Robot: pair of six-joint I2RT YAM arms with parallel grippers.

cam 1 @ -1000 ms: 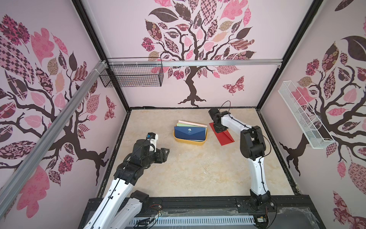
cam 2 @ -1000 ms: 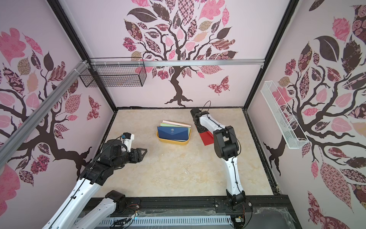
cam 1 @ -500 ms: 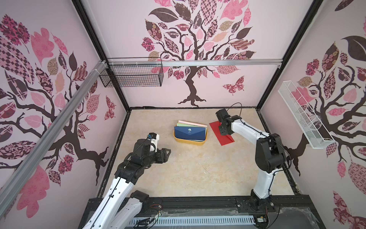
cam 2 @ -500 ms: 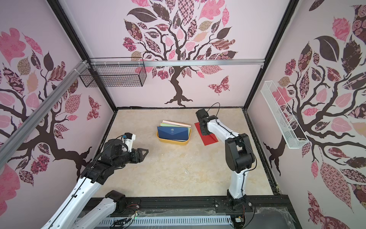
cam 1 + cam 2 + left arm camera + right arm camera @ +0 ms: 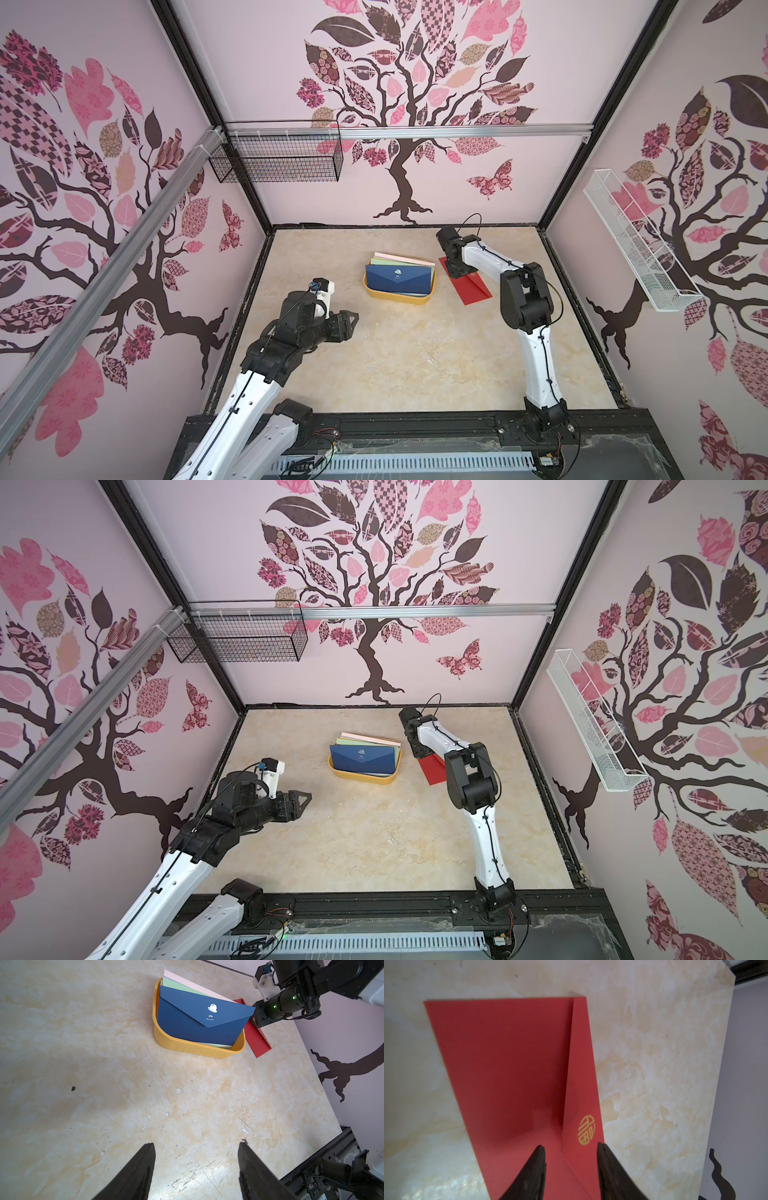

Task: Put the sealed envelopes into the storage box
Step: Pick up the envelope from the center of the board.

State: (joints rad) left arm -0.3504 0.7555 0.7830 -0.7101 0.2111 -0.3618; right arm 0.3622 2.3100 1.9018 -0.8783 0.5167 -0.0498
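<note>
Red flat paper envelope (image 5: 508, 1064) lies near the worktop's far right corner, just beside the yellow-orange plastic storage box (image 5: 399, 296). Right gripper (image 5: 571, 1152), jaws apart, hangs over it; left gripper (image 5: 197, 1153) is parted and empty. Best to pinch one long edge squarely.

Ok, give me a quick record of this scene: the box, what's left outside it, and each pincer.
storage box: yellow tub on the table, holding a stack of envelopes
top of stack: navy envelope, flap side up
outside box: red envelope, flat on the table beside the tub
left pincer: open, empty, above bare table
right pincer: open, over one end of the red envelope
</note>
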